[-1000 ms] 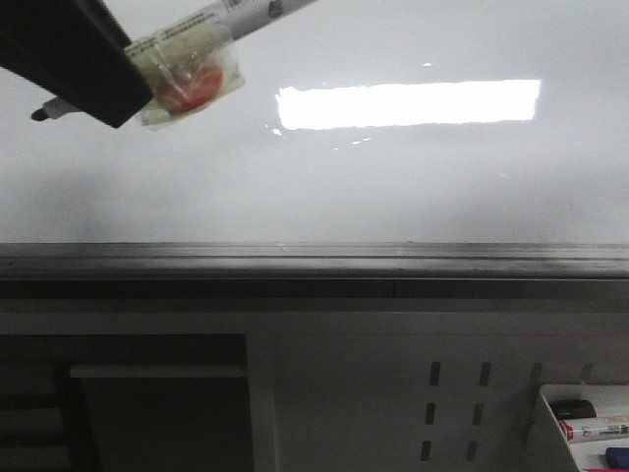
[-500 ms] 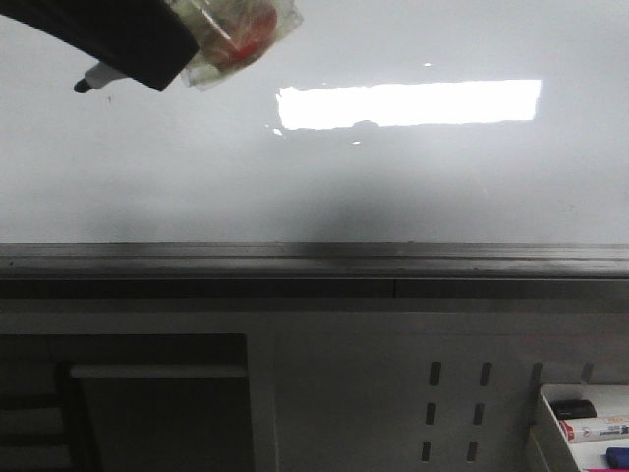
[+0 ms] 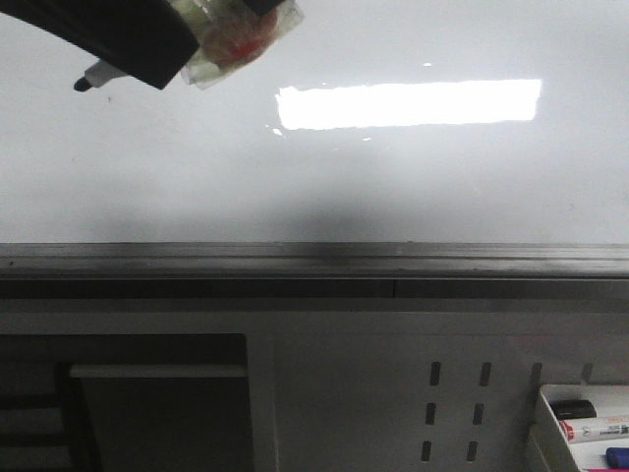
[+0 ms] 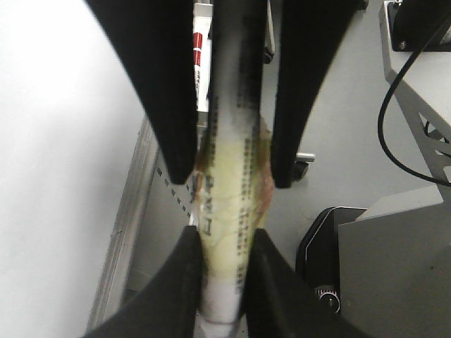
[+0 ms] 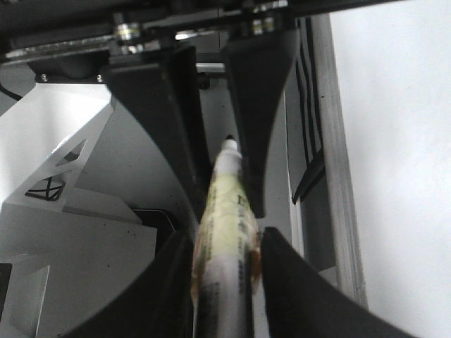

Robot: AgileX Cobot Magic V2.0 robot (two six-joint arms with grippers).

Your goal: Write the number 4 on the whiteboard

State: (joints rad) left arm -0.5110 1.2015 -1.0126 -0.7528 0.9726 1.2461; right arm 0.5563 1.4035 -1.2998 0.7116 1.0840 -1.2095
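Over the last second I've carried my left gripper [image 3: 147, 44] up and to the right across the whiteboard [image 3: 393, 187], so the marker [image 3: 93, 79] tip sits further right now. In the last half second it has barely shifted.

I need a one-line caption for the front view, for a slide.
Left gripper holds a taped marker with its tip near the blank whiteboard; nothing written yet.
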